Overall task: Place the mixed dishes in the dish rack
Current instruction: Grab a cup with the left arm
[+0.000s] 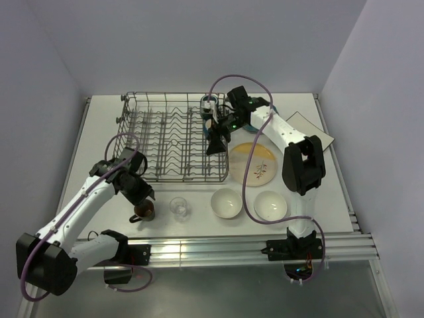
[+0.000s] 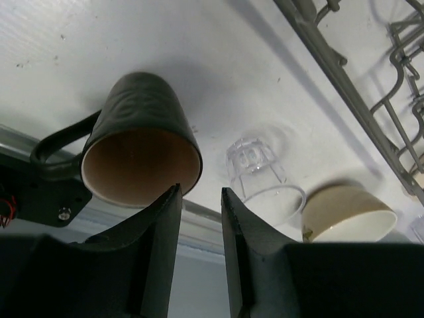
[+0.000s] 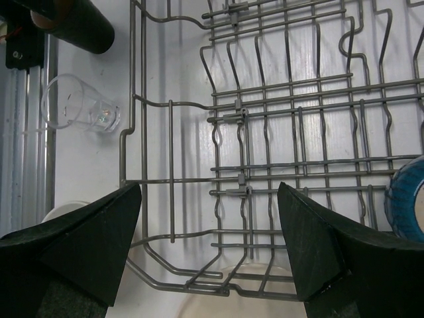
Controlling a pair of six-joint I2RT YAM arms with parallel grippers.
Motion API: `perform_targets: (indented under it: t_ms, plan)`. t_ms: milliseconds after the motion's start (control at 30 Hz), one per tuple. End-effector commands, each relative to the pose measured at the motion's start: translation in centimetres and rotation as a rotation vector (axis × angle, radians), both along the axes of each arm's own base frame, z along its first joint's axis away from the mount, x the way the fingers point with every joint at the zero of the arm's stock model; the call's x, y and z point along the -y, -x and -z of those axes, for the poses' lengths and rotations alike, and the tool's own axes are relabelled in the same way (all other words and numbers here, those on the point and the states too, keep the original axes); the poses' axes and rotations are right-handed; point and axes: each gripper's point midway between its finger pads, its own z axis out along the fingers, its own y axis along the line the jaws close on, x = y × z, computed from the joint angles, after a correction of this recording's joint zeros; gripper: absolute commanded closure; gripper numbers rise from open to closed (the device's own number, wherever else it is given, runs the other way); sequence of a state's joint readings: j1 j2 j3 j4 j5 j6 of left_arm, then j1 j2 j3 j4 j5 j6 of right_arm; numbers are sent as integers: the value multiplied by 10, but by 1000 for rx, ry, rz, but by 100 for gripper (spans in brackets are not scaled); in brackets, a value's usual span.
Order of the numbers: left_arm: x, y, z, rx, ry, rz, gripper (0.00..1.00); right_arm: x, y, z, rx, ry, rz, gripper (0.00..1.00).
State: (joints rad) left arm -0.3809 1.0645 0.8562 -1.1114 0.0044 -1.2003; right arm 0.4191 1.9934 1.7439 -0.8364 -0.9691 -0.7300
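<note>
Rack [image 1: 173, 179]: I'm counting no glasses in. Waiting on worktop [image 1: 318, 212]: mug [image 1: 144, 211], glass [image 1: 179, 207], 2 bowls [image 1: 226, 203], plates [image 1: 255, 164]. L tool [image 2: 199, 192] hovering part-open nr mug, R tool [image 3: 209, 192] gaping; both empty.

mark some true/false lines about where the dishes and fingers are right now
1. The right fingers hold a plate. False: they stand wide apart and empty over the rack.
2. Two white bowls sit on the table, outside the rack. True.
3. The yellow plate stands in the rack. False: it lies flat on the table to the right of the rack.
4. A clear glass stands between the mug and a bowl. True.
5. The left fingers grip the mug. False: they are slightly apart just above it, with nothing between them.
</note>
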Motion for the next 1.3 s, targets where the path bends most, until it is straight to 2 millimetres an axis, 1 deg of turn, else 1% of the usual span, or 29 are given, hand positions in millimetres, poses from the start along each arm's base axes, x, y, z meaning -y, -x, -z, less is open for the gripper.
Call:
perform_targets:
  t_ms: [0,67,167,300,400,500,533,700,733,833,900,967,1067,1133,1200,1267]
  plan:
    - [-1,-18,8,63,-34,24,63,6,-4,-35,87,-56,11,9]
    - [-1,-15,18,38,-38,41,63,7,-5,-35,89,-55,14,9]
    - [0,-17,28,34,-39,57,63,8,-4,-36,87,-56,15,9]
    - [-3,-23,38,28,-74,72,64,8,-3,-34,76,-58,17,9]
    - [-4,-21,45,8,-83,81,65,8,-3,-34,76,-58,17,9]
    - [-6,-19,44,14,-89,78,73,8,-4,-34,77,-57,19,9]
    - [-7,-18,43,11,-94,76,78,8,-4,-34,74,-56,20,9]
    - [-10,-11,40,14,-94,74,89,7,-5,-35,74,-62,18,9]
    - [-11,-10,40,12,-95,74,92,6,-5,-35,75,-63,16,9]
    - [-10,-9,33,30,-86,88,100,7,-8,-35,78,-64,19,9]
    - [-10,-10,24,66,-78,121,100,6,-10,-36,83,-65,18,9]
    - [-8,-12,11,118,-62,155,100,6,-10,-38,85,-68,16,9]
    - [-3,-13,-8,192,-32,257,100,4,-12,-38,88,-71,7,9]
    - [8,-12,-22,234,24,318,100,3,-13,-41,96,-76,4,9]
    - [10,-10,-34,262,40,361,100,2,-15,-42,97,-80,1,9]
    - [10,-9,-41,282,37,399,100,2,-14,-42,93,-85,-1,9]
